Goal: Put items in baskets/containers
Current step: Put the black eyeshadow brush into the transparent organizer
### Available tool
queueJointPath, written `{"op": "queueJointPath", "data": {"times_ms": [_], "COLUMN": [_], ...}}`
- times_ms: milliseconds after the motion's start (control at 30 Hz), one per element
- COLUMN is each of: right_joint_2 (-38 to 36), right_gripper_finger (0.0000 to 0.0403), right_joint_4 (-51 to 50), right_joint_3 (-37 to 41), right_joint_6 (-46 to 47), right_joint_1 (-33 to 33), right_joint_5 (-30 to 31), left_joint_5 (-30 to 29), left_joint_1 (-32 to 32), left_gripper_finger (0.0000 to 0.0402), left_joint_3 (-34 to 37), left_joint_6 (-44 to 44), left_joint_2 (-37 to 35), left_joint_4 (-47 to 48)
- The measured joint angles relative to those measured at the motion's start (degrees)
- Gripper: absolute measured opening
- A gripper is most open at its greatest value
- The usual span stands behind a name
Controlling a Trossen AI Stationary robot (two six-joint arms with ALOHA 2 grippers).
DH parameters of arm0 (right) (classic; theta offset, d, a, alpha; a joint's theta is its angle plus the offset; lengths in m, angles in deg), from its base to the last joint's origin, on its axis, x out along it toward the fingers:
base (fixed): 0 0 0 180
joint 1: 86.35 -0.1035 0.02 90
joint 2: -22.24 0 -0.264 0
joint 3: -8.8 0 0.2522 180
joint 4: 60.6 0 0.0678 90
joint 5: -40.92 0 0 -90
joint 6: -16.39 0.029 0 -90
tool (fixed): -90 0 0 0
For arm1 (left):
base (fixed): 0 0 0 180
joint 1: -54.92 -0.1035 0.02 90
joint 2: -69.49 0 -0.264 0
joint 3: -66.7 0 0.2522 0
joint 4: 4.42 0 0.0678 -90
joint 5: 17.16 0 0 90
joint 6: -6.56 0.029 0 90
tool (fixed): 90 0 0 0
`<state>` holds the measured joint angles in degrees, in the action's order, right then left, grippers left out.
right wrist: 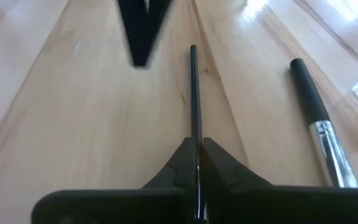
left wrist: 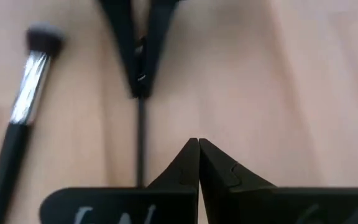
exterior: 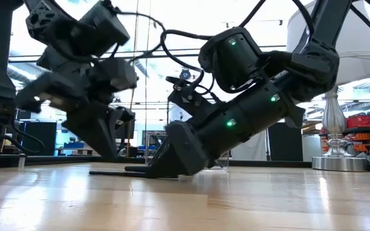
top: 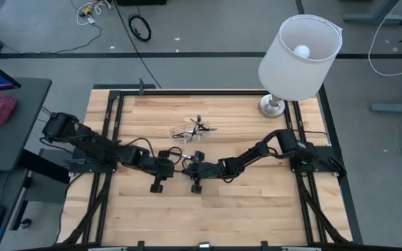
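Observation:
My right gripper (right wrist: pixel 196 146) is shut on a thin dark brush handle (right wrist: pixel 193 93) low over the table's middle. Facing it, tip to tip, my left gripper (left wrist: pixel 197 144) is shut with nothing between its fingers; it stands just left of the right one (top: pixel 189 166) in the high view. A thicker brush (right wrist: pixel 321 127) with a silver ferrule lies flat on the wood beside them. Farther back, several more brushes (top: pixel 195 130) stand in the clear container (top: pixel 182 137). My right gripper pinches the thin brush's handle (right wrist: pixel 195 134) between its two fingers. The fingers slant down from the table's right and lie along the handle. The handle runs on past the fingertips toward the left gripper, almost level and close to the table (exterior: pixel 111 173); which end is held is hidden by the fingers.
A lamp with a white shade (top: pixel 300 56) and a metal base (exterior: pixel 336 160) stands at the far right corner. Bare wood (top: pixel 222 209) stretches toward the near edge. A black frame (top: pixel 117 104) runs along the table's sides.

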<state>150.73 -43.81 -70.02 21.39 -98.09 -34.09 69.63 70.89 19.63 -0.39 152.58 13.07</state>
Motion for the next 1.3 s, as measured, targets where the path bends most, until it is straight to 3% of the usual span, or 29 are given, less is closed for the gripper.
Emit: {"op": "queueJointPath", "data": {"times_ms": [300,500,700,867,1033,1133,1300], "right_joint_2": [-5.5,-17.4,-29.0,-30.0,-29.1,-29.2,-28.6], "right_gripper_finger": [0.0006,0.0006,0.0006,0.0006,0.0006,0.0006,0.0006], "right_joint_4": [-8.5,-20.1,-32.8,-46.7,-54.0,-55.9,-57.1], "right_joint_3": [0.1,0.0,-2.8,-8.0,-9.9,-10.1,-9.6], "right_joint_6": [-8.3,-18.0,-40.9,-58.8,-70.8,-72.2,-79.0], "right_joint_1": [1.0,0.9,2.9,6.0,9.1,10.6,11.4], "right_joint_5": [3.8,11.0,17.0,18.3,32.0,30.7,22.7], "left_joint_5": [-1.8,-7.7,-10.4,-12.3,-12.7,-12.7,-13.2], "left_joint_1": [9.3,13.7,15.1,15.1,15.1,15.0,15.0], "left_gripper_finger": [0.0006,0.0006,0.0008,0.0009,0.0009,0.0009,0.0009], "left_joint_3": [-0.9,-0.9,-0.9,-0.9,-0.9,-0.9,-0.9], "left_joint_6": [-8.2,-11.9,-11.9,-11.9,-11.9,-11.8,-10.8], "left_joint_2": [-1.0,-0.6,-0.6,-0.6,-0.6,-0.6,-0.6], "left_joint_4": [0.0,0.3,0.3,0.2,0.3,0.4,0.4]}}
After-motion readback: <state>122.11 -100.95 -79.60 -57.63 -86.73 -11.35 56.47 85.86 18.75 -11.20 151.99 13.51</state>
